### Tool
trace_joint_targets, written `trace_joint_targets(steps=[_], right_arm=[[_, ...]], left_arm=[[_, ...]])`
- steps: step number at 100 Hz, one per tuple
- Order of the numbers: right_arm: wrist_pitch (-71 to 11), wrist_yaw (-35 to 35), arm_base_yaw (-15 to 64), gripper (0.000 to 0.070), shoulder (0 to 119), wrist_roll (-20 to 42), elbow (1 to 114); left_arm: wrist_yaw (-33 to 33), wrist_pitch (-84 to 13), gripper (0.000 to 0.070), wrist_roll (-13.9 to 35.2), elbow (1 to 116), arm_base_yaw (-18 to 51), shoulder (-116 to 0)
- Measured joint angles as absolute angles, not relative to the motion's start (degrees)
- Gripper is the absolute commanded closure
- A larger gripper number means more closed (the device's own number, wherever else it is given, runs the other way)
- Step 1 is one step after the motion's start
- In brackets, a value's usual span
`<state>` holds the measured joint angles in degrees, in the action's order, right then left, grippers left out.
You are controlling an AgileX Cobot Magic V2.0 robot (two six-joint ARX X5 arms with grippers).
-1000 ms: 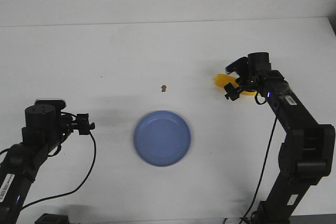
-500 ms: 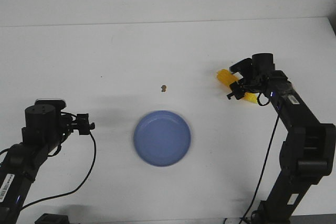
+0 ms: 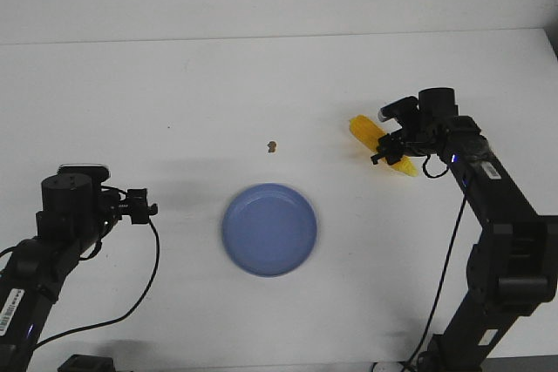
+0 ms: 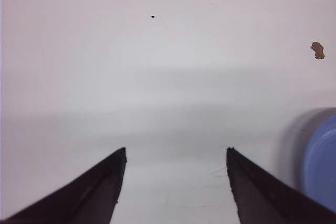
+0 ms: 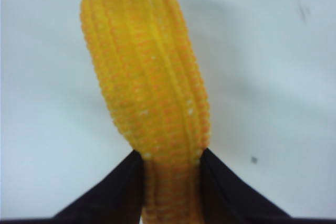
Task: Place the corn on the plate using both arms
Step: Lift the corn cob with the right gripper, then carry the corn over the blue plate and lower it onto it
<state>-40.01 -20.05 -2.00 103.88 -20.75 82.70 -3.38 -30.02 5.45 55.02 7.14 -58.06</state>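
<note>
The yellow corn is at the right of the white table, held by my right gripper. In the right wrist view the two black fingers press on both sides of the corn, whose blunt end sticks out past the tips. The light blue plate lies at the table's front middle, left of and nearer than the corn. Its rim shows at the edge of the left wrist view. My left gripper is open and empty at the front left, left of the plate; its fingertips stand wide apart over bare table.
A tiny brown speck lies on the table beyond the plate and also shows in the left wrist view. The table's far edge meets a white wall. Black cables hang from both arms.
My right gripper has lifted and turned the corn, so more of the cob now shows to the left of the fingers. The left arm and the plate have not moved.
</note>
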Motion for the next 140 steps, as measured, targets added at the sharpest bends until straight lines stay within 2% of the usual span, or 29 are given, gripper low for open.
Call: trace_joint_targets(steps=[19, 35, 62, 78, 107, 113, 122, 140], right_arm=[[-44.88, -20.93, 4.29, 0.0621, 95.53, -18.31, 83.33], [-49.74, -20.95, 12.01, 0.0621, 93.76, -16.53, 83.42], [-50.37, -20.69, 25.58, 0.0621, 93.80, -14.33, 83.42], [-51.48, -16.14, 31.75, 0.0620, 93.80, -13.21, 83.26], [-50.35, -13.41, 36.01, 0.0613, 95.94, -10.96, 80.38], [-50.28, -13.26, 36.01, 0.0584, 97.01, -10.44, 80.14], [-49.67, -13.26, 36.34, 0.0469, 98.21, -9.91, 80.07], [-49.34, -13.23, 36.75, 0.0395, 98.52, -9.34, 80.03]], left_arm=[[-3.38, -30.04, 0.0310, 5.45, 55.02, 7.14, -58.06], [-3.38, -30.09, 0.0310, 5.45, 55.02, 7.14, -58.06], [-3.38, -30.37, 0.0310, 5.45, 55.02, 7.14, -58.06], [-3.38, -30.50, 0.0310, 5.45, 55.02, 7.14, -58.06], [-3.38, -30.50, 0.0310, 5.45, 55.02, 7.14, -58.06], [-3.38, -30.50, 0.0310, 5.45, 55.02, 7.14, -58.06], [-3.38, -30.50, 0.0310, 5.45, 55.02, 7.14, -58.06], [-3.38, -30.50, 0.0310, 5.45, 55.02, 7.14, -58.06]])
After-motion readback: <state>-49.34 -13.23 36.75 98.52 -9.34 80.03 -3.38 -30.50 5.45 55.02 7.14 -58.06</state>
